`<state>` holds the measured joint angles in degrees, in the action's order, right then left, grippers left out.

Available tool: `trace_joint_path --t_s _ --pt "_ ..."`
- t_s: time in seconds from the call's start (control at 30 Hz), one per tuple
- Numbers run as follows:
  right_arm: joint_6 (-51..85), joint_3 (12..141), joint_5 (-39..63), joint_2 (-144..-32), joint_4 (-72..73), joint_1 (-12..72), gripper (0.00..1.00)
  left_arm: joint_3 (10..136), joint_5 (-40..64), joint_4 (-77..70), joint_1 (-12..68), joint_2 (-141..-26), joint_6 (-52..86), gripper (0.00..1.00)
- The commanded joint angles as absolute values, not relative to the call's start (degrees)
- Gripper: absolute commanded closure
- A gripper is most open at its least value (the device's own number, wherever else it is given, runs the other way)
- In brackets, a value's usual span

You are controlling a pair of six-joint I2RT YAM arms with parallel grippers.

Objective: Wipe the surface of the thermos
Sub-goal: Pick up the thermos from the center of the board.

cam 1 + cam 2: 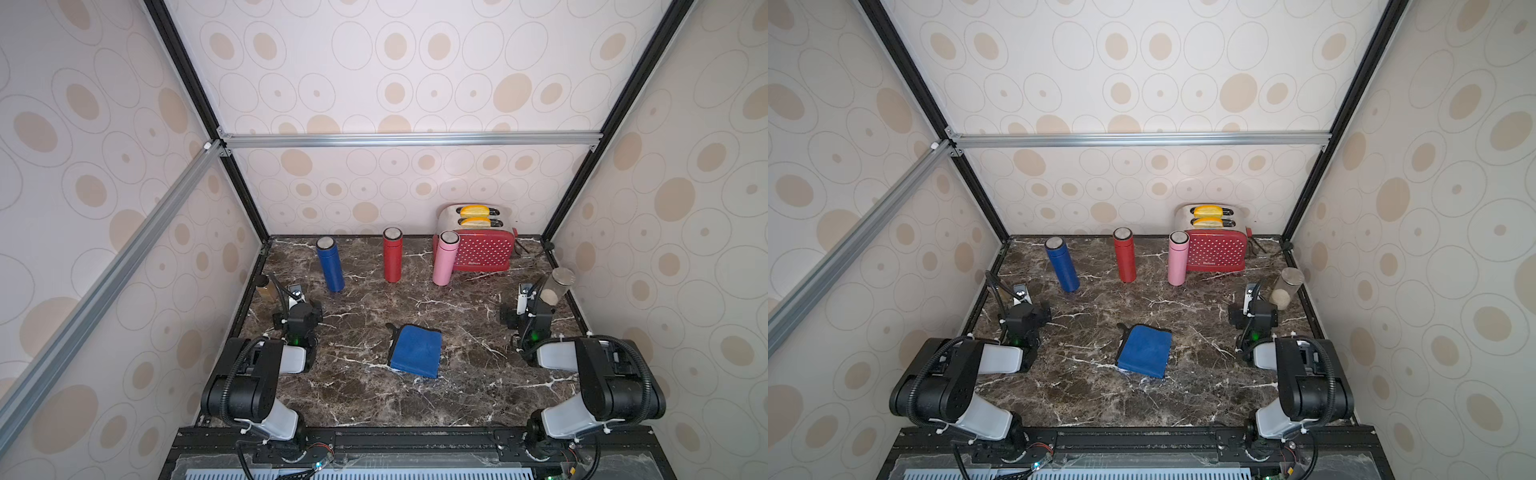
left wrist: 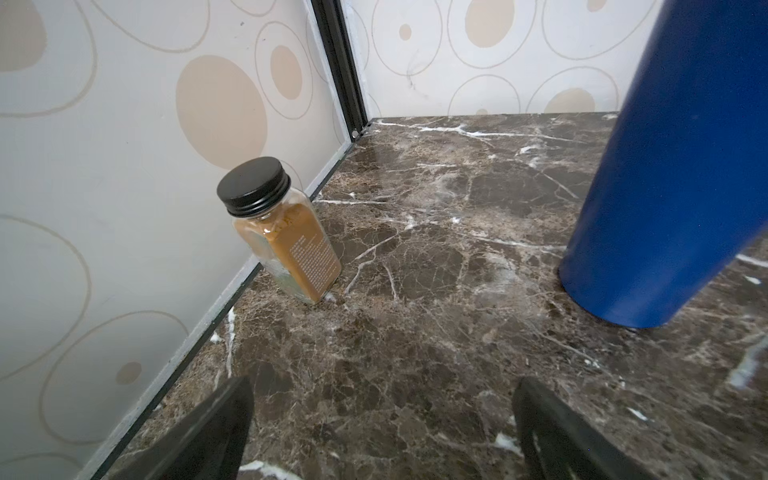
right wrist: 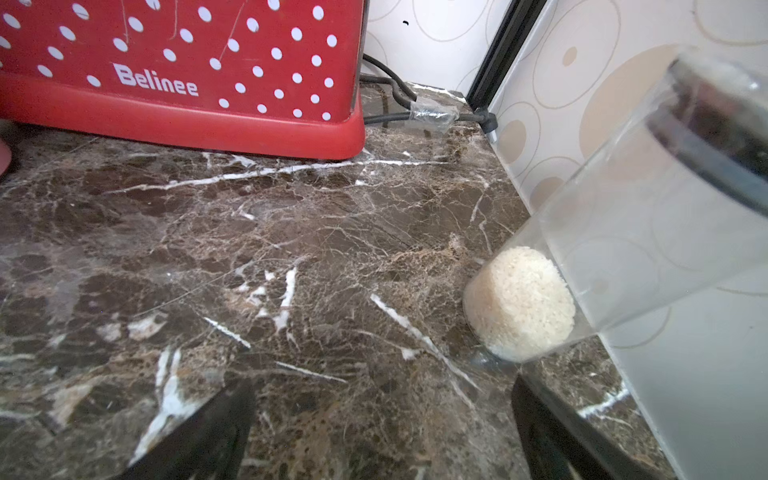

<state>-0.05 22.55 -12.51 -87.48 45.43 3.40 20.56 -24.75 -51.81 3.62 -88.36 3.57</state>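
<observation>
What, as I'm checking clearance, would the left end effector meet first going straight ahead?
Probably nothing near: the left end effector points between the jar and the blue thermos, across bare counter toward the back wall.

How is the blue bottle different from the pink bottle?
The blue bottle is dark blue; the pink bottle is light pink. The blue bottle stands alone at the left end of the row; the pink bottle stands at the right end, right by the red toaster. Both stand upright with silver caps.
</observation>
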Motion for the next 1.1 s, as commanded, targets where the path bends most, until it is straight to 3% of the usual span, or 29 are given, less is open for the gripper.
trace_joint_path --t_s 0.0,0.8,0.93,1.07 --pt "-0.6 23.5 -12.4 -88.2 46.6 2.9 0.00 22.1 -24.7 -53.4 3.2 -88.8 2.5 0.01" --pt "-0.6 23.2 -13.0 -87.7 47.4 3.0 0.00 21.5 -25.4 -54.9 3.2 -88.3 2.5 0.01" --pt "0.2 25.5 -15.0 -79.8 36.2 2.9 0.00 19.0 -25.1 -58.1 3.4 -85.8 1.3 0.01" --pt "2.4 29.6 -14.3 -69.1 21.1 3.1 0.00 24.0 -29.7 -36.1 3.5 -69.8 4.0 0.01"
